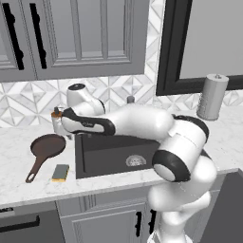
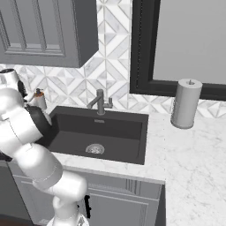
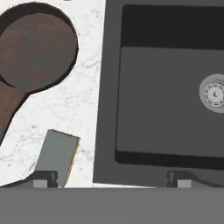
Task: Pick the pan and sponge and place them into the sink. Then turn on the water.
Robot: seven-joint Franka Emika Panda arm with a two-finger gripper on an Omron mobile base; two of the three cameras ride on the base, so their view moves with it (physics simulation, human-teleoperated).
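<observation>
Hand view first: looking straight down past the claw (image 3: 112,178), both dark fingertips (image 3: 43,178) spread wide at the bottom edge, nothing between them. One fingertip sits right over the near end of the sponge (image 3: 57,155), green face up, thin yellow edge showing on one side; the other fingertip hangs over the rim of the sink (image 3: 107,109). Sponge lying flat on white marble countertop (image 3: 83,105), just beside the basin edge, apart from it. Pan (image 3: 35,48) up in the far corner of this view, round and dark brown, handle running off the edge toward the sponge side, not touching it. Round metal drain (image 3: 214,92) well across the basin.

From the left base view, same layout: pan (image 1: 46,146) left of the sink (image 1: 102,156), sponge (image 1: 60,172) in front of it near the counter's front edge, arm stretched over the basin's left side. Paper towel roll (image 1: 212,96) upright far right.

Right base view: faucet (image 2: 100,102) behind the sink (image 2: 101,130).
</observation>
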